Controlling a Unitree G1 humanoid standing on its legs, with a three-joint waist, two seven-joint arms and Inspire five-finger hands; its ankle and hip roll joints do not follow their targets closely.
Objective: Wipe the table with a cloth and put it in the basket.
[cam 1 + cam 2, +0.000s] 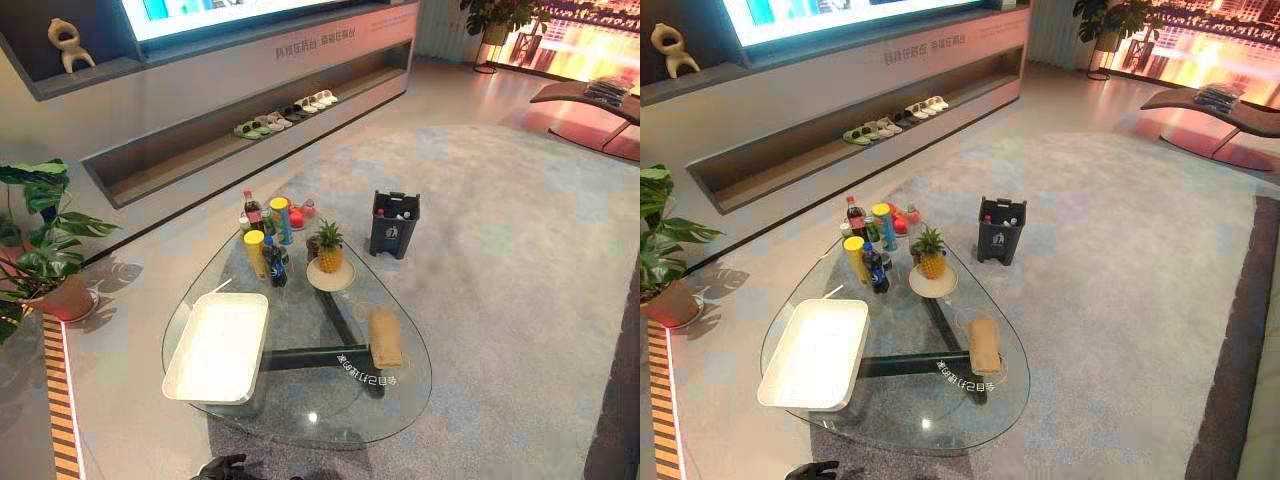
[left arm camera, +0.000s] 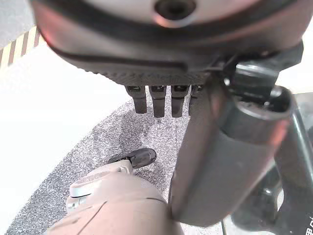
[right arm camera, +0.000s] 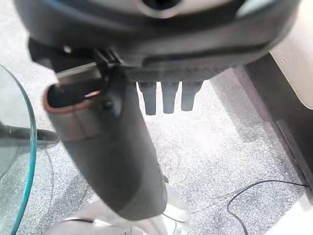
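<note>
At the bottom edge, the left hand [image 1: 228, 467] is mostly cut off.

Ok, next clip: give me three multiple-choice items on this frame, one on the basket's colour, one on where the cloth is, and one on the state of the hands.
1. What colour is the basket?
A. white
B. red
C. black

2. Where does the cloth lie?
A. in the basket
B. on the glass table, to the right of the basket
C. draped over a hand

3. How are the left hand and the right hand?
A. both open, holding nothing
B. left shut on the cloth
C. both shut, holding nothing

Answers:
1 A: the shallow basket on the table's left side is plain white.
2 B: the folded cloth rests on the glass, apart from the basket.
3 A: each wrist view shows straight fingers with nothing held.
</note>
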